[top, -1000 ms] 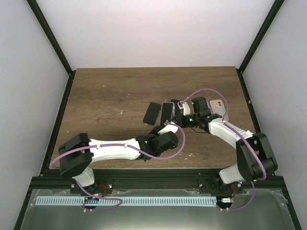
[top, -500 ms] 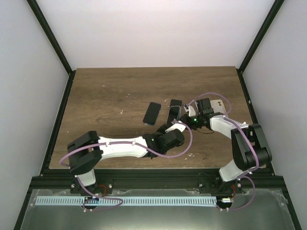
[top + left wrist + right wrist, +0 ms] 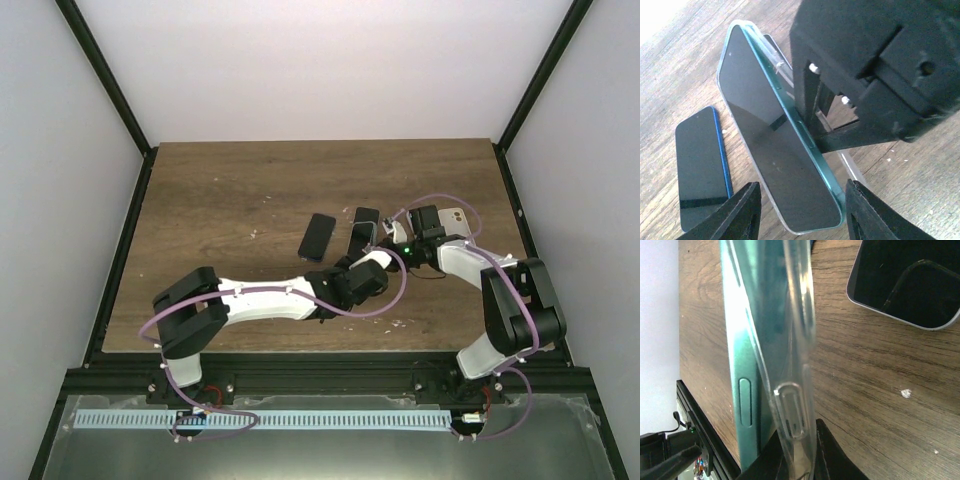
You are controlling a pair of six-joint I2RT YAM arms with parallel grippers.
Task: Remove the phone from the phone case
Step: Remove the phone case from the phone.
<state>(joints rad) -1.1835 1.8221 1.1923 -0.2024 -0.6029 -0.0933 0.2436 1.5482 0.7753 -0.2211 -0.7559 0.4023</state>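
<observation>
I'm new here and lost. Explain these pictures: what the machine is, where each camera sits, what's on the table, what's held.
Two robot arms, each ending in a two-finger gripper, work at a wooden table. One picture looks down from above; the other two come from cameras on the wrists. The right gripper is shut on a clear case with a green phone in it, tilted up on edge. The left gripper is open, astride that phone's end. A blue phone and a third phone lie flat.
</observation>
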